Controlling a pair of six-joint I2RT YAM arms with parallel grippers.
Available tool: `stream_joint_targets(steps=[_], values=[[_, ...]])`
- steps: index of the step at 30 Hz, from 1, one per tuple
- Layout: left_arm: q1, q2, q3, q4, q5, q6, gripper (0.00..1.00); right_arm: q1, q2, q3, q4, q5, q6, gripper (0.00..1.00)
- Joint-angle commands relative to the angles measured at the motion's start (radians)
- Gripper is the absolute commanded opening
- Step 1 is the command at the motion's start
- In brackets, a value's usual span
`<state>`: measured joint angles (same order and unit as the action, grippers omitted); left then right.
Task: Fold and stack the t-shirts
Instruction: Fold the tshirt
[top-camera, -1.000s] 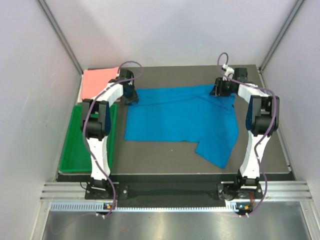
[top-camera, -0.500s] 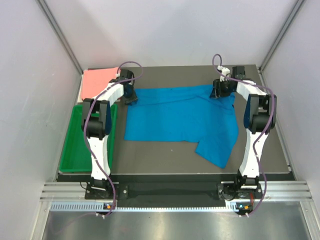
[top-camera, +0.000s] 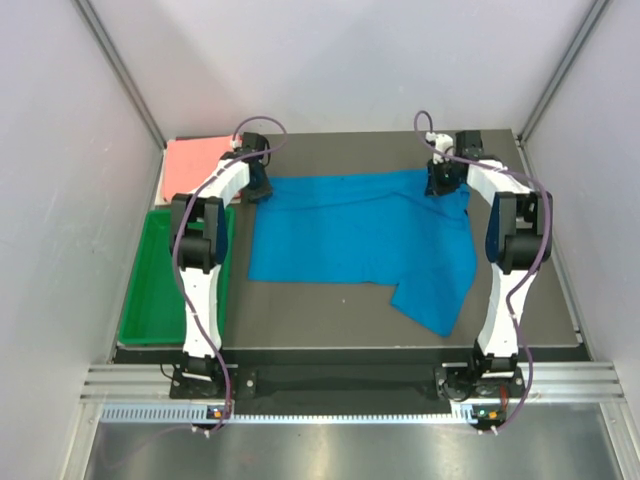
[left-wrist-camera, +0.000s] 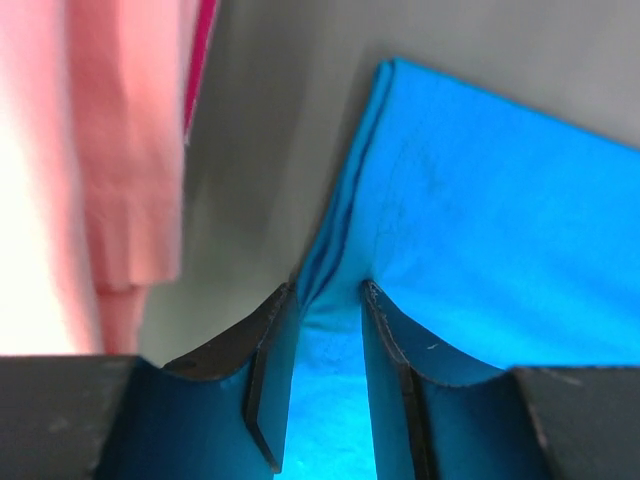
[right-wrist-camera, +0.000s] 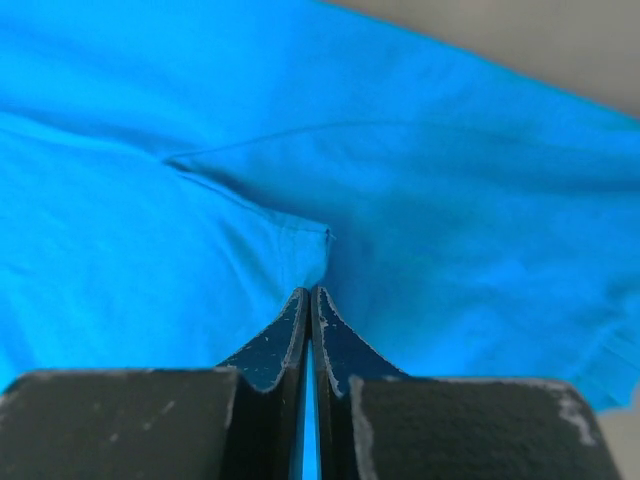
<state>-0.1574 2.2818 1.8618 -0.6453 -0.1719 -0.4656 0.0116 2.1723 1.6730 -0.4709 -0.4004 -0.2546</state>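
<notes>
Blue t-shirt (top-camera: 355, 235) lay spread over the middle of the dark desk (top-camera: 320, 320), its far edge running from 11 to 1 o'clock and one loose flap trailing toward 5 o'clock. The pink t-shirt (top-camera: 195, 163) sat folded in the 10 o'clock corner, just beyond the green tray (top-camera: 148, 290) at 8 o'clock. Each arm stretched to one far corner of the blue cloth. The right gripper (right-wrist-camera: 311, 293), at 1 o'clock, was pinched tight on a thin fold of the shirt, with a sliver of blue showing between its fingers. The left gripper (left-wrist-camera: 328, 290), at 11 o'clock, stood narrowly apart, straddling the hemmed corner with cloth bunched in the gap but, as far as its wrist view showed, not yet clamped. The step in hand looked like the right gripper shifting a loose fold that lay on the shirt, inside its far edge, while the left stayed at its corner. To do it well, the right gripper would need to hold only the loose fold, and should move it gently so the cloth beneath kept flat and straight. Room was generous toward 6 o'clock, where bare desk lay in front of the shirt. It was tight at 12 o'clock by the desk's far edge, and at 10 o'clock, where the pink t-shirt lay near the left gripper and could snag.
</notes>
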Motion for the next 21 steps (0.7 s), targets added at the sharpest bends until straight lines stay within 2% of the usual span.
stream_joint_targets(steps=[1,11,21], values=[[0.016,0.035,0.046,-0.053,-0.063,0.019,0.38,0.044,-0.152,-0.013,0.002,0.113,-0.043,0.0],[0.025,0.051,0.05,-0.054,-0.057,0.01,0.39,0.161,-0.276,-0.186,-0.035,0.231,-0.064,0.0],[0.03,0.061,0.048,-0.074,-0.086,0.018,0.38,0.264,-0.33,-0.355,0.034,0.394,-0.037,0.0]])
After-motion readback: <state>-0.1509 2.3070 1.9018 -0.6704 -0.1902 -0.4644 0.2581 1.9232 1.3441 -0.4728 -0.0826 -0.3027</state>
